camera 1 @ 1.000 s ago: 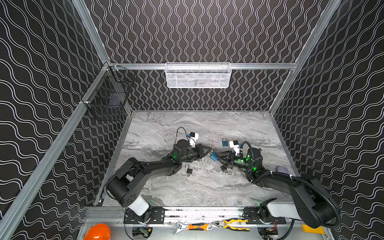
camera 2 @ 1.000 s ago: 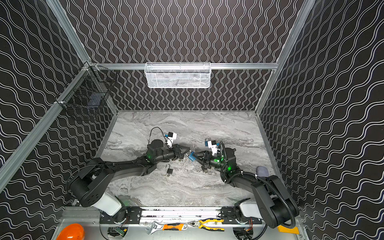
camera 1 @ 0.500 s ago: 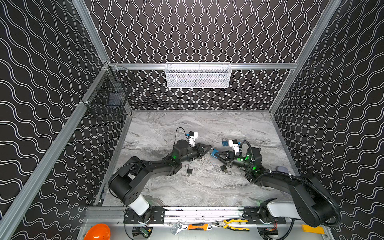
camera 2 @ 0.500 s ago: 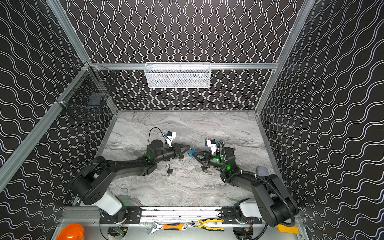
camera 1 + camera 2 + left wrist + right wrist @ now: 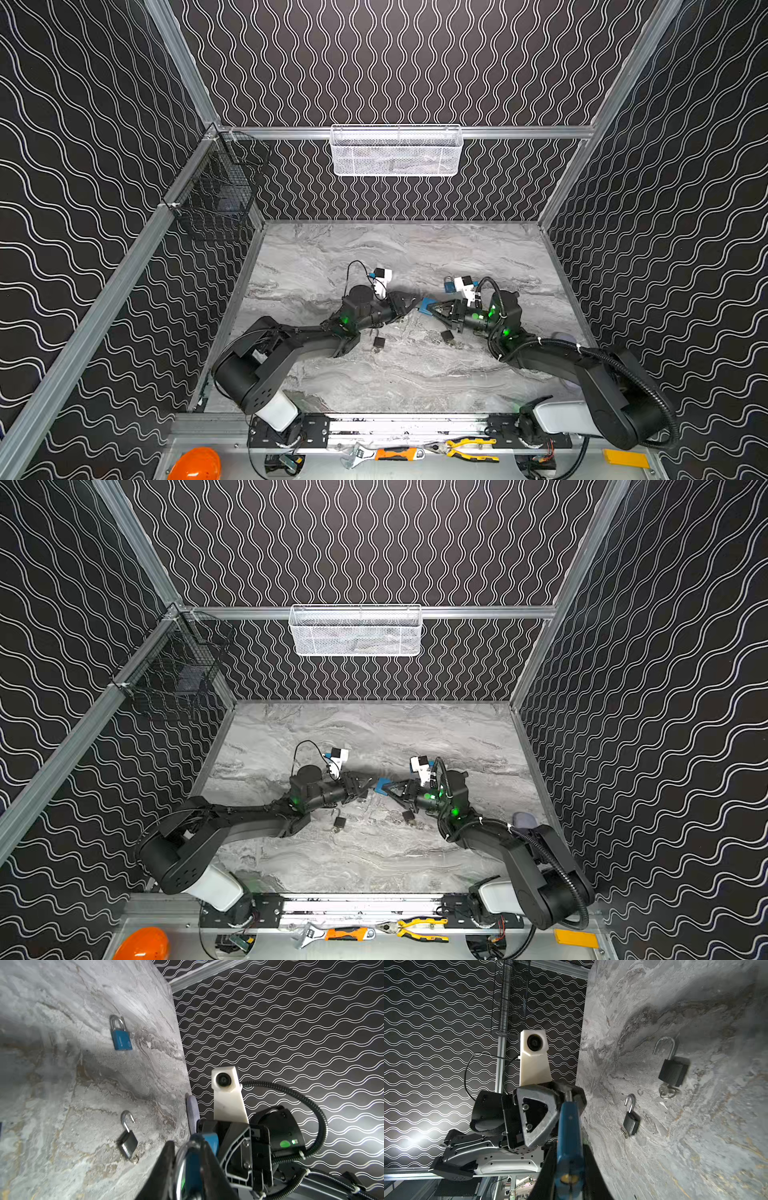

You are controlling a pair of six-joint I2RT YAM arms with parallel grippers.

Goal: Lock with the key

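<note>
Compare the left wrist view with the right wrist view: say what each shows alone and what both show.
Left wrist only: a closed blue padlock lying on the table, and the right arm's wrist camera. Right wrist only: a large black padlock, shackle open, with keys beside it, and the black wire basket. Both: the held blue padlock in the right hand and a small open padlock, though not the same one.
</note>
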